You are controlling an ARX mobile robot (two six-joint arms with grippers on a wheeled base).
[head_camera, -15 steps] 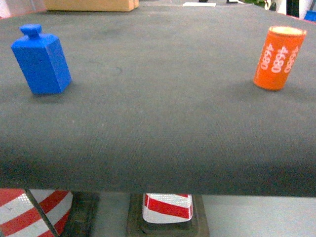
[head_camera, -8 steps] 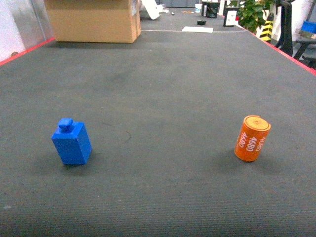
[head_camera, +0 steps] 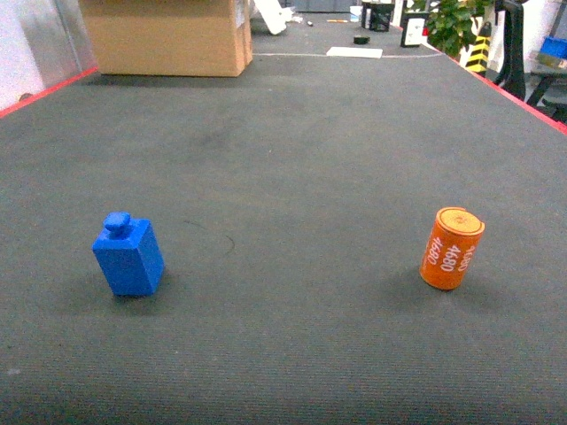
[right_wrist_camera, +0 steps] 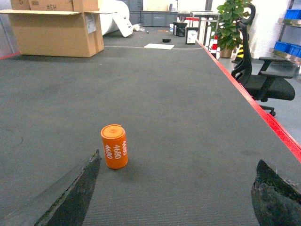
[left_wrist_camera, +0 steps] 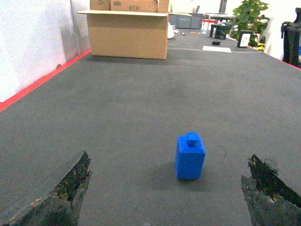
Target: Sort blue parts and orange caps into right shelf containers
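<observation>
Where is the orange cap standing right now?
In the head view the orange cap stands upright on the right of the dark mat, far across from the blue part on the left; nothing touches it.

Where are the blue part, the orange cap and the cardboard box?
blue part (head_camera: 129, 258): head view, front face of its body.
orange cap (head_camera: 451, 251): head view, printed side wall.
cardboard box (head_camera: 164, 37): head view, front panel.

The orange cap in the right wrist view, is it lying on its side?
No, the orange cap stands upright on the dark mat, its round top facing up.
</observation>
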